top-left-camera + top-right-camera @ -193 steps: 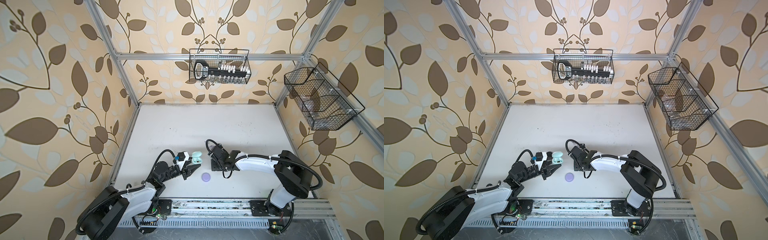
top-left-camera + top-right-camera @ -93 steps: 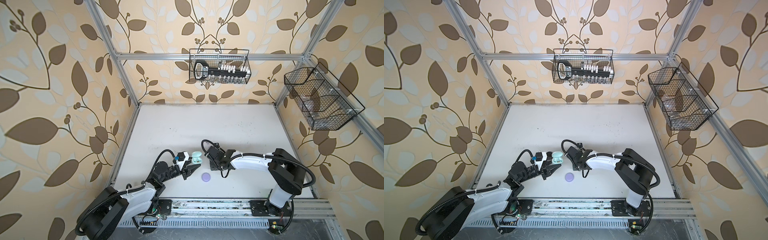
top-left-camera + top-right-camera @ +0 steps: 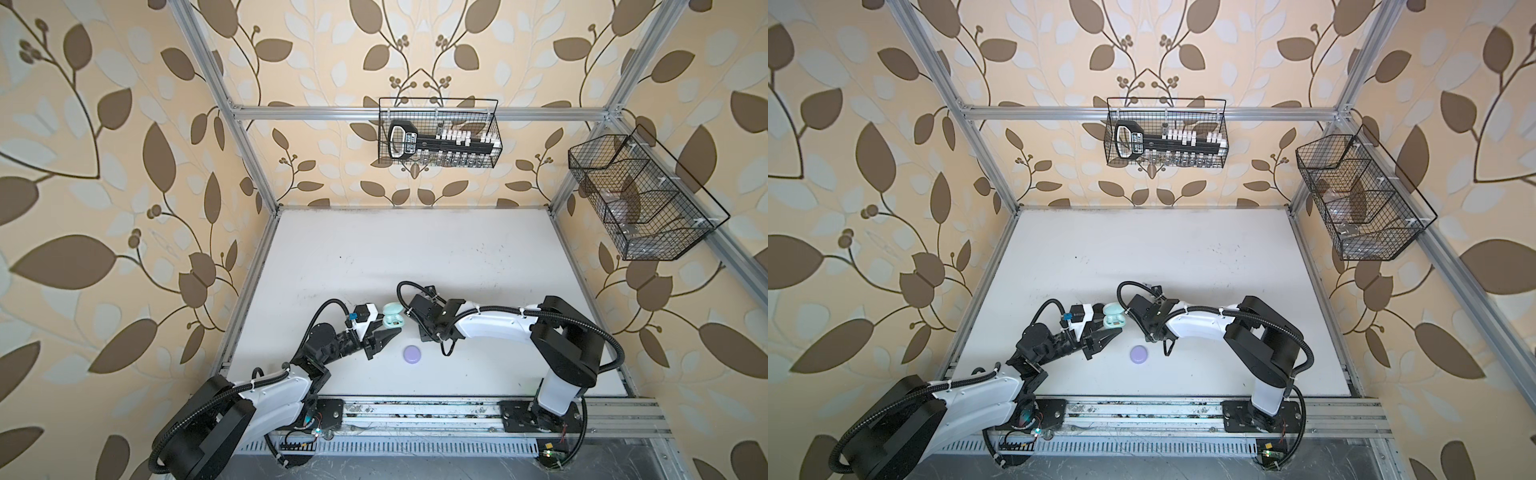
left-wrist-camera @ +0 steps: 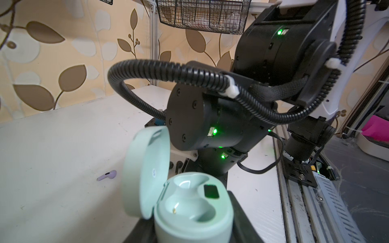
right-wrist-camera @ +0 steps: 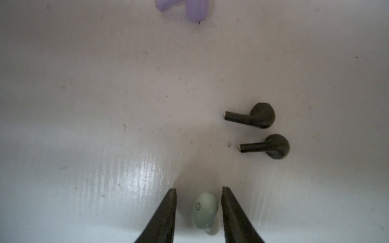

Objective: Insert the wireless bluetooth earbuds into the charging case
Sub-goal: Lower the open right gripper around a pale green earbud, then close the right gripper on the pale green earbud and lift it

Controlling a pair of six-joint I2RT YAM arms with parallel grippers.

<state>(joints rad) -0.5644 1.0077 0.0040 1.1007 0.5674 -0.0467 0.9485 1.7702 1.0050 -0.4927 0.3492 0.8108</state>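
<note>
Your left gripper (image 3: 386, 332) clamps the mint charging case (image 4: 193, 210), lid up, wells looking empty. At its 3 o'clock in a top view, your right gripper (image 5: 199, 189) straddles the mint earbud (image 5: 205, 212), jaws narrow, not yet pinching. The black earbuds (image 5: 261, 115) and a lilac earbud (image 4: 107, 175) lie loose: nothing inserted.

I'm seeing the lilac earbud (image 5: 195, 10) running off the right wrist view's edge, the mint earbud (image 5: 205, 210) blurring there, the left wrist view cropping the mint charging case (image 4: 189, 221).
</note>
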